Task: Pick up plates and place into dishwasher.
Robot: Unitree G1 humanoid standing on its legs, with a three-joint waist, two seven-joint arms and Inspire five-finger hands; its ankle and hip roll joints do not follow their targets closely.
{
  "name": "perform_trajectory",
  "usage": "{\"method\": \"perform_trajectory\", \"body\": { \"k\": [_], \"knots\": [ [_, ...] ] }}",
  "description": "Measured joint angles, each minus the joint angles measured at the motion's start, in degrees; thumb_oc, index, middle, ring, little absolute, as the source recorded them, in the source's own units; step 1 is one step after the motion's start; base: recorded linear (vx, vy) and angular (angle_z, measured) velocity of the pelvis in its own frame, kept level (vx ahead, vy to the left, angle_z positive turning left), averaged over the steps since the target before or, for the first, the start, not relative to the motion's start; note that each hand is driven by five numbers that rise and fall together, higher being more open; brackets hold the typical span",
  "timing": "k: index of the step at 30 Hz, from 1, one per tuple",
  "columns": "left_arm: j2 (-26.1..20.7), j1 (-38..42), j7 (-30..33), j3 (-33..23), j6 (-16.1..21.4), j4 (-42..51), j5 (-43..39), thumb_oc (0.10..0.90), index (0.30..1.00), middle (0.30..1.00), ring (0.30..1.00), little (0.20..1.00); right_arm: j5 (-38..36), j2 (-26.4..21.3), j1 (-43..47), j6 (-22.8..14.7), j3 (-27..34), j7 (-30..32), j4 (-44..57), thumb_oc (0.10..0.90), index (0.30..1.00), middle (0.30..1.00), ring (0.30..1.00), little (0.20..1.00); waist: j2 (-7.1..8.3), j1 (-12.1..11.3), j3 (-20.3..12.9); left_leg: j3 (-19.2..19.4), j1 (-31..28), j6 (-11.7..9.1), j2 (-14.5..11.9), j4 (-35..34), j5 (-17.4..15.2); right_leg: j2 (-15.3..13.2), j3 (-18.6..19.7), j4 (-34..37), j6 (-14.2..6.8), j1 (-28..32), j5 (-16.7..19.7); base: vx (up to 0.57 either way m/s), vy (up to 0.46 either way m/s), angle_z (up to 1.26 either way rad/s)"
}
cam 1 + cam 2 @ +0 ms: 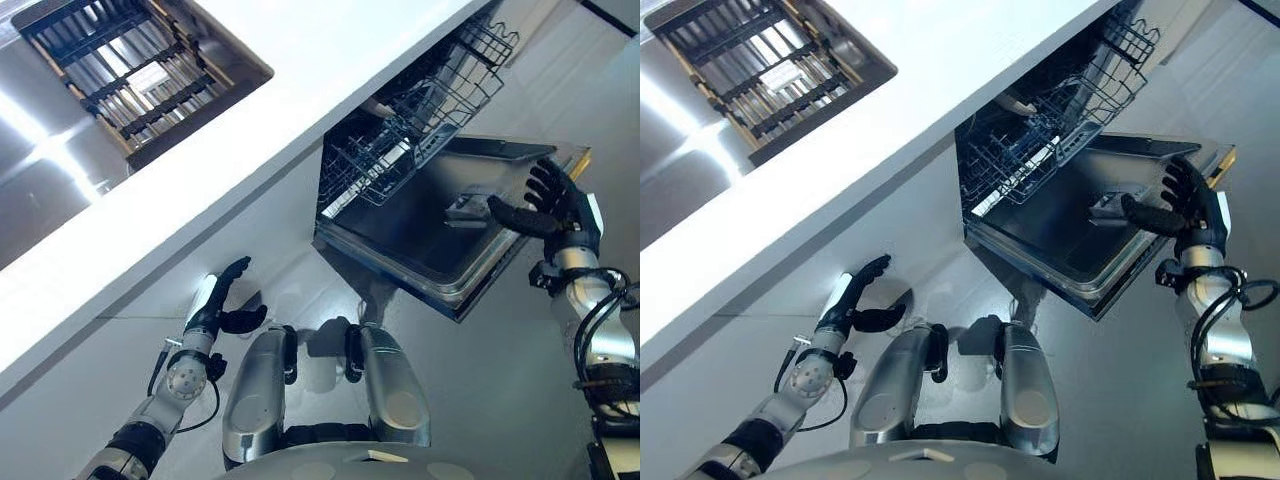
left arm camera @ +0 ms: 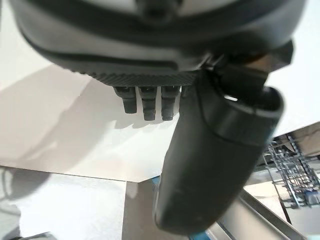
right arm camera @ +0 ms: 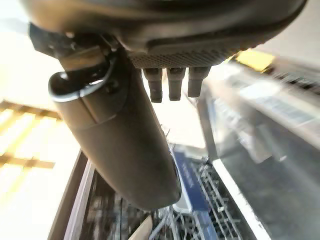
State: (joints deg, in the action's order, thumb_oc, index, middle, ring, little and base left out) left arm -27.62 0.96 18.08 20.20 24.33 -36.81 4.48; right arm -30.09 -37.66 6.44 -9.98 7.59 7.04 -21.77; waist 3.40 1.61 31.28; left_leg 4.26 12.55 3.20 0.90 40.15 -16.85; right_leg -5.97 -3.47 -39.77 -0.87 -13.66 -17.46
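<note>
The dishwasher stands open, its steel door (image 1: 420,235) folded down and its wire racks (image 1: 425,105) pulled out over it. A pale curved piece (image 1: 1023,104) lies in the racks; I cannot tell if it is a plate. My right hand (image 1: 556,205) hovers at the door's right corner, open, fingers spread and the thumb (image 3: 125,145) standing apart, holding nothing. The rack (image 3: 200,205) shows past it in the right wrist view. My left hand (image 1: 215,305) is low at the left, by the white cabinet front, open with straight fingers (image 2: 150,102) and empty.
A white counter (image 1: 250,120) runs across the scene above the dishwasher. A sink (image 1: 135,75) with a dark wire rack in it is set into the counter at the upper left. Pale floor lies below the open door.
</note>
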Motion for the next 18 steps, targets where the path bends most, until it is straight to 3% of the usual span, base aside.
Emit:
{"method": "perform_trajectory", "body": {
  "k": [5, 8, 11, 14, 18],
  "knots": [
    [0.0, -1.1, -0.7, -0.8, 0.1, 0.0, 0.2, 0.800, 0.900, 0.900, 0.900, 0.900, -0.3, 1.4, -4.4, 0.0, 1.2, -0.2, 0.3, 0.800, 0.900, 0.900, 0.900, 0.900, 0.70, 0.9, -1.9, 0.8, -0.2, -0.4, -0.9, -0.4, -0.2, 0.8, 0.8, 0.8, 0.1, -0.2, 0.3, -0.01, -0.016, -0.12],
    [0.0, -1.4, -1.2, -0.9, 0.7, -0.6, 0.5, 0.800, 0.900, 0.900, 0.900, 0.900, -3.7, 2.9, -5.0, 0.0, 2.5, -2.4, -1.8, 0.800, 0.900, 0.900, 0.900, 0.900, 1.90, 1.9, -4.6, 0.9, -0.1, -0.6, -1.1, -0.6, -0.4, 0.9, 0.8, 0.8, 0.2, -0.5, 0.3, 0.00, -0.021, -0.07],
    [0.0, -0.8, -1.6, -0.9, 1.0, -0.6, 1.0, 0.800, 0.900, 0.900, 0.900, 0.900, -10.2, 3.6, -4.6, 0.1, 3.4, -5.2, -5.5, 0.800, 0.900, 0.900, 0.900, 0.900, 2.30, 2.0, -5.5, 1.1, -0.1, -0.7, -1.3, -0.5, -0.5, 1.0, 0.8, 0.8, 0.2, -0.7, 0.4, 0.03, -0.014, -0.05],
    [-0.1, -0.3, -2.1, -0.9, 1.0, -0.9, 1.1, 0.800, 0.900, 0.900, 0.900, 0.900, -25.3, 6.7, -2.1, 1.9, 5.6, -9.9, -14.4, 0.800, 0.900, 0.900, 0.900, 0.900, 2.42, 1.7, -6.0, 1.3, -0.1, -0.7, -1.6, -0.2, -0.5, 1.1, 0.7, 0.7, 0.6, -0.7, 0.3, 0.05, -0.019, -0.04],
    [-0.2, -0.2, -2.5, -0.7, 1.0, -1.0, 1.1, 0.800, 0.900, 0.900, 0.900, 0.900, -32.2, 7.7, -1.2, 4.2, 5.6, -11.6, -23.7, 0.800, 0.900, 0.900, 0.900, 0.900, 1.93, 1.2, -6.3, 1.2, -0.1, -0.7, -1.6, -0.1, -0.5, 0.7, -0.2, 0.5, 0.7, -0.6, 0.3, 0.02, -0.008, 0.00]
  ]
}}
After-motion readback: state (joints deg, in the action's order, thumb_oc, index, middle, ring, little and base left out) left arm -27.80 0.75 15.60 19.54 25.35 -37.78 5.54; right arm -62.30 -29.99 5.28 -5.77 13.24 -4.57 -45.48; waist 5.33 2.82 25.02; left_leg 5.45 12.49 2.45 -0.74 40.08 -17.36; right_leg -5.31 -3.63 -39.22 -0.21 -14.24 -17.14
